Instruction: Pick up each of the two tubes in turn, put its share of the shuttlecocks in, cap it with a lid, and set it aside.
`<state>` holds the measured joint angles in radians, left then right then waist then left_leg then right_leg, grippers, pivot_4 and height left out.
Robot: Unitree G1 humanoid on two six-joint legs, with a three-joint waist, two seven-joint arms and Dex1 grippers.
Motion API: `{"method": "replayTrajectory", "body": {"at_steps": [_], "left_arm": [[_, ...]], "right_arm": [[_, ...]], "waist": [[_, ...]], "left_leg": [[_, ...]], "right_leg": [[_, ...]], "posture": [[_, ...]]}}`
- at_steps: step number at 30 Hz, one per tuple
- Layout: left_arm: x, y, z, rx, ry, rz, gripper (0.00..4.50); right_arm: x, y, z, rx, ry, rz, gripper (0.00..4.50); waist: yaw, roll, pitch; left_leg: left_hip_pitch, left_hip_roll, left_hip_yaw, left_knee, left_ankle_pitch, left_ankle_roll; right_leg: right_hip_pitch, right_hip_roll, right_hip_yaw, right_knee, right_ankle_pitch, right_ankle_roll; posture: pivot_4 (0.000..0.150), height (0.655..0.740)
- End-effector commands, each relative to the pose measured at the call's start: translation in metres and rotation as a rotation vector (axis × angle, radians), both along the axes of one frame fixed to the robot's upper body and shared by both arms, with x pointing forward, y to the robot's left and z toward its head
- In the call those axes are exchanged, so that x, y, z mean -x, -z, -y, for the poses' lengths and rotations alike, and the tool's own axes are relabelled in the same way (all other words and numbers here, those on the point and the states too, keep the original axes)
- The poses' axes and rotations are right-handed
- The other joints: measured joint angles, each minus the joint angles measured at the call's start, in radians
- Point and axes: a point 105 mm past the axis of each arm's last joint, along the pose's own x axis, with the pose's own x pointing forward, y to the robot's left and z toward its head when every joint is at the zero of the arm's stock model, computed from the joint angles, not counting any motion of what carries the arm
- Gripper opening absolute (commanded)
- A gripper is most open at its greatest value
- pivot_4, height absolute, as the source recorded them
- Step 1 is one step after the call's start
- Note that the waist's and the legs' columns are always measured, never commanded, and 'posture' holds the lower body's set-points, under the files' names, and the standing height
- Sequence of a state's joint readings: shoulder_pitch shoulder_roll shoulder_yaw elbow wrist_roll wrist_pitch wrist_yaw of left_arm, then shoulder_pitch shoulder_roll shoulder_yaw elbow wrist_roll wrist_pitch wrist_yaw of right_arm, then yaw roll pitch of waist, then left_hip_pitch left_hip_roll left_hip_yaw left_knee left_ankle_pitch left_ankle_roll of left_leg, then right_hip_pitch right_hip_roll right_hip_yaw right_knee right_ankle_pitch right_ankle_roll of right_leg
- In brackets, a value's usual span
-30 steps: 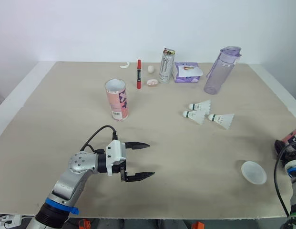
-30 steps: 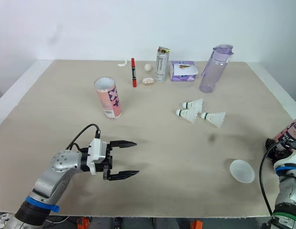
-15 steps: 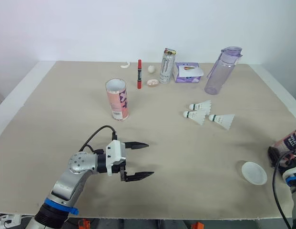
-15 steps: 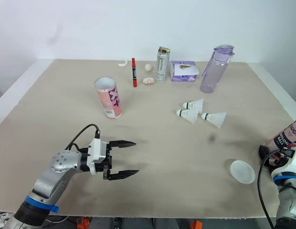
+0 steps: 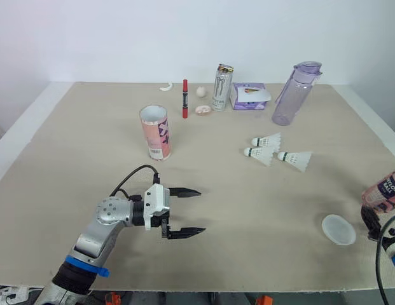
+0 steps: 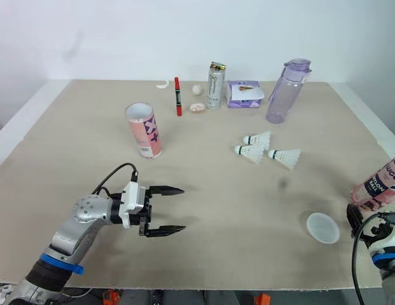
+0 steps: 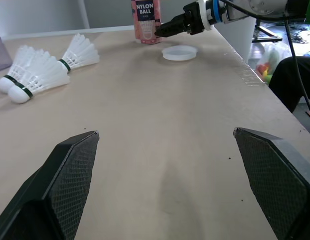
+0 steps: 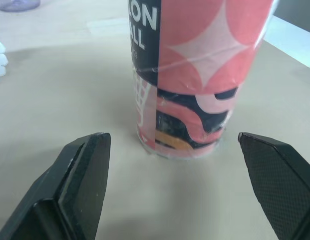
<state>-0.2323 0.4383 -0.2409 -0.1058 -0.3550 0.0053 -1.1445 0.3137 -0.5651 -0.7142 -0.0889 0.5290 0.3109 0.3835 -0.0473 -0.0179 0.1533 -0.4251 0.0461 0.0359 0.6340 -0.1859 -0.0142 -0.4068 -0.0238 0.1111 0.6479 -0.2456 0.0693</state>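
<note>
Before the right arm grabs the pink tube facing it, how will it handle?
The pink tube looks like printed plastic, so probably light but fairly stiff. It stands upright, tall for its base, so a nudge could tip it; being round, it would likely roll.

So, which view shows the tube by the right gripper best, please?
The right wrist view: the tube stands upright, close up, label legible, ahead of the open right gripper. The eye views catch just its lower part at their right edge; the left wrist view shows it far off, behind the lid.
</note>
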Motion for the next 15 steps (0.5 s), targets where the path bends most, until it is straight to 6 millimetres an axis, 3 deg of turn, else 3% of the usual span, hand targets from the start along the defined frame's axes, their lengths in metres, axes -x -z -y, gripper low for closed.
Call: {"method": "replayTrajectory", "body": {"at_steps": [1, 3, 6, 10, 15], "left_arm": [[-0.010, -0.009, -0.004, 0.037, -0.063, 0.029, 4.50], [-0.016, -0.010, -0.006, 0.046, -0.101, 0.029, 4.50], [-0.028, -0.013, -0.013, 0.070, -0.217, 0.037, 4.50], [-0.043, -0.014, -0.029, 0.097, -0.413, 0.039, 4.50], [-0.061, -0.002, -0.052, 0.081, -0.664, -0.029, 4.50]], "right_arm": [[-0.004, -0.027, -0.071, 0.150, -0.456, 0.010, 4.41], [-0.004, -0.030, -0.092, 0.160, -0.592, 0.017, 4.41], [-0.020, -0.040, -0.141, 0.213, -0.881, 0.047, 4.41], [-0.041, -0.053, -0.186, 0.203, -1.124, 0.117, 4.41], [-0.057, -0.053, -0.218, 0.205, -1.322, 0.132, 4.41]], "waist": [[0.000, -0.001, 0.000], [-0.001, 0.000, 0.000], [-0.002, -0.004, 0.002], [-0.002, -0.006, 0.003], [0.007, -0.009, 0.004]], "left_leg": [[0.000, 0.000, 0.000, 0.000, 0.000, 0.000], [0.000, 0.001, 0.000, 0.000, -0.001, -0.001], [0.001, 0.001, 0.000, 0.000, -0.001, -0.001], [0.001, 0.001, 0.000, 0.002, -0.001, -0.001], [-0.001, 0.001, -0.002, 0.002, -0.001, -0.001]], "right_leg": [[0.000, 0.000, 0.000, 0.000, 0.000, 0.000], [0.000, 0.000, 0.000, 0.000, 0.000, 0.000], [0.000, 0.001, -0.001, 0.000, 0.000, -0.001], [0.000, 0.000, -0.001, 0.000, 0.003, -0.001], [0.000, 0.002, -0.001, 0.000, 0.000, 0.000]], "posture": [[0.150, 0.7400], [0.150, 0.7400], [0.150, 0.7400], [0.150, 0.7400], [0.150, 0.7400]]}}
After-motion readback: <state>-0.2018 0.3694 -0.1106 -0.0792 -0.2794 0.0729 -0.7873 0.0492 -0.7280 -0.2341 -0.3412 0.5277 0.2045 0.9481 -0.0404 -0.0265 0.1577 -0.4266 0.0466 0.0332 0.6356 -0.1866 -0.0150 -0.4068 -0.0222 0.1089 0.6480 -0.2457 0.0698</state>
